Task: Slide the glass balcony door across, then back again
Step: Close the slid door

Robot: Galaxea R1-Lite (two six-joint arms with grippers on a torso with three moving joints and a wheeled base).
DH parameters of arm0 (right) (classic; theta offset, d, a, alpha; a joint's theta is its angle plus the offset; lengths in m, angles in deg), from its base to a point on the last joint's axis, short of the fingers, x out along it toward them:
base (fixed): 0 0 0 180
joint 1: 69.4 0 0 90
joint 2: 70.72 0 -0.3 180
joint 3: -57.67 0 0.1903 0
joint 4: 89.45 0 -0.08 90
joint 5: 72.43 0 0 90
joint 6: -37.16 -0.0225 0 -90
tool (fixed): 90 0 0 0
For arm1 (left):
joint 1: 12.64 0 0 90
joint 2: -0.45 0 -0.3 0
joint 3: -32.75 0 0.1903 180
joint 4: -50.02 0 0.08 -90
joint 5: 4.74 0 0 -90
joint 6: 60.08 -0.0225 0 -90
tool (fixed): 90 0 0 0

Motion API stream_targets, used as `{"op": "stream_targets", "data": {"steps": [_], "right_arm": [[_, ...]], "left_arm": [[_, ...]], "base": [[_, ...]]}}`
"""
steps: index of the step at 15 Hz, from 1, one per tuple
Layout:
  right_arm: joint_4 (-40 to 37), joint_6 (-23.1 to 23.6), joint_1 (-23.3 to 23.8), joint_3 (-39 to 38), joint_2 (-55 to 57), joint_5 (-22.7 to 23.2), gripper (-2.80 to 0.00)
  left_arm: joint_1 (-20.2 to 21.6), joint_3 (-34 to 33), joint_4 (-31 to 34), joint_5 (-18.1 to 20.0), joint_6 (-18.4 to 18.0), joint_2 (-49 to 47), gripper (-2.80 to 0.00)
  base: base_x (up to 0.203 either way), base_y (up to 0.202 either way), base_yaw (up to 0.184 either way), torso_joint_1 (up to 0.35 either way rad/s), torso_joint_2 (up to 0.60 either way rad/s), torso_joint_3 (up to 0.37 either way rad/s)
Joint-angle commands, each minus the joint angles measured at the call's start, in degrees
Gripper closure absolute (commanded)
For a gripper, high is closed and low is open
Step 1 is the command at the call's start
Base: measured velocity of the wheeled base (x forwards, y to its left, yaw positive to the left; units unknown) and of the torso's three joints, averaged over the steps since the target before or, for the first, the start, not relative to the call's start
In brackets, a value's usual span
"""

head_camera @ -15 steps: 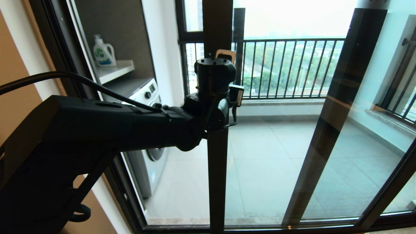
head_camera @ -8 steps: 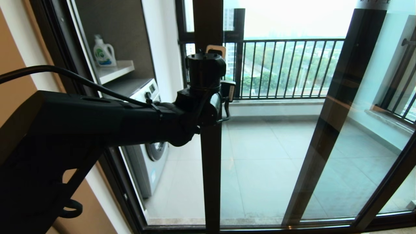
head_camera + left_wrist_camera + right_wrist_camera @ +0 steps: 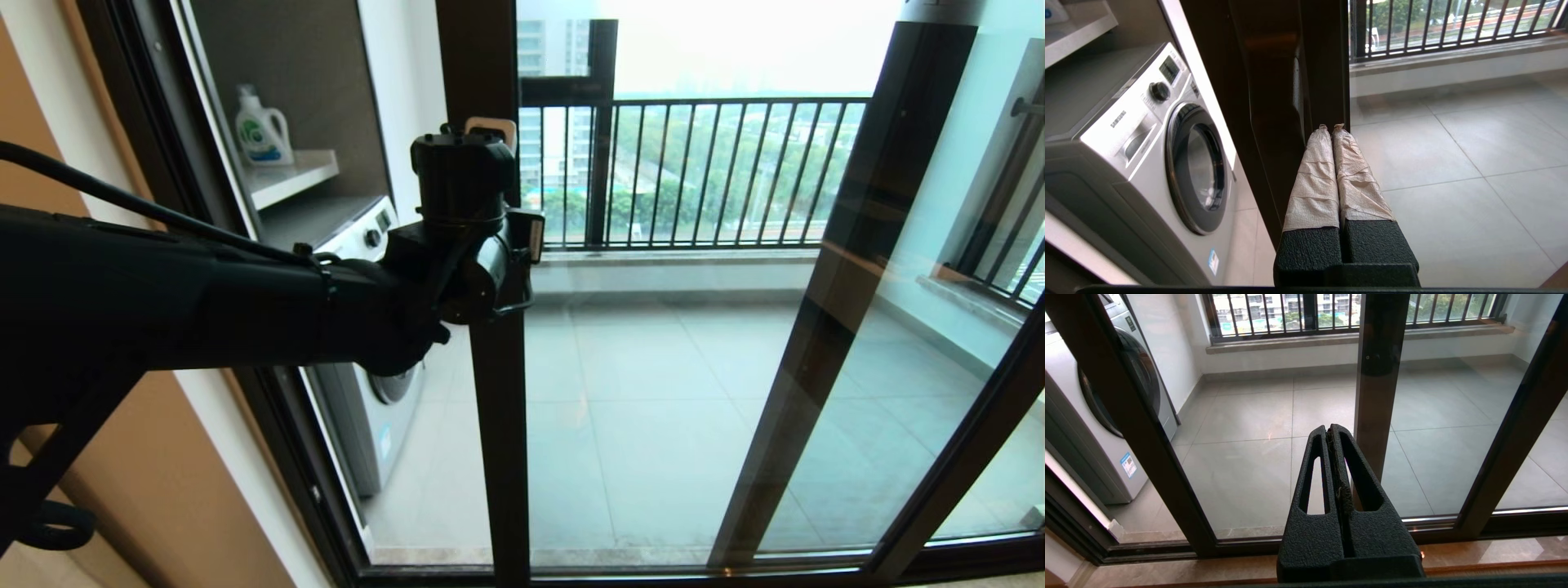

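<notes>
The glass balcony door [image 3: 495,425] is a clear pane in a dark brown frame, its upright standing left of centre in the head view. My left gripper [image 3: 488,129] is at chest height against that upright. In the left wrist view the left gripper [image 3: 1331,127] is shut, its tape-wrapped fingertips [image 3: 1322,136] pressed on the door upright [image 3: 1274,81] beside the short dark bar handle [image 3: 1298,92], with nothing between them. My right gripper [image 3: 1329,428] is shut and empty, held low in front of the glass, and does not show in the head view.
A second dark-framed glass panel [image 3: 849,269] stands to the right. Through the gap left of the door are a washing machine [image 3: 377,392] and a detergent bottle [image 3: 260,131] on a shelf. A balcony railing [image 3: 702,171] runs behind; the floor track [image 3: 653,565] lies below.
The door upright has slid to the left, and my left arm has moved left with it. The gap between the upright and the left frame has narrowed.
</notes>
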Motion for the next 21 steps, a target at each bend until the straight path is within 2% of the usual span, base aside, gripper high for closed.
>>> {"op": "stream_targets", "data": {"steps": [1,4,15,18,21], "right_arm": [[0.0,0.0,0.0,-0.7,0.1,0.0,0.00],[0.0,0.0,0.0,-0.7,0.1,0.0,0.00],[0.0,0.0,0.0,-0.7,0.1,0.0,0.00],[0.0,0.0,0.0,-0.7,0.1,0.0,0.00],[0.0,0.0,0.0,-0.7,0.1,0.0,0.00]], "left_arm": [[0.9,-3.7,-0.2,0.5,1.1,3.6,0.00],[3.2,-5.6,-0.2,0.6,1.4,4.7,0.00],[12.0,-5.6,-0.2,2.3,1.4,3.6,0.00],[12.8,-6.3,-0.1,2.4,1.4,4.4,0.00],[13.1,-10.7,-0.2,3.2,1.3,7.2,0.00]], "base": [[0.000,0.000,0.000,0.000,0.00,0.000],[0.000,0.000,0.000,0.000,0.00,0.000],[0.000,0.000,0.000,0.000,0.00,0.000],[0.000,0.000,0.000,0.000,0.00,0.000],[0.000,0.000,0.000,0.000,0.00,0.000]]}}
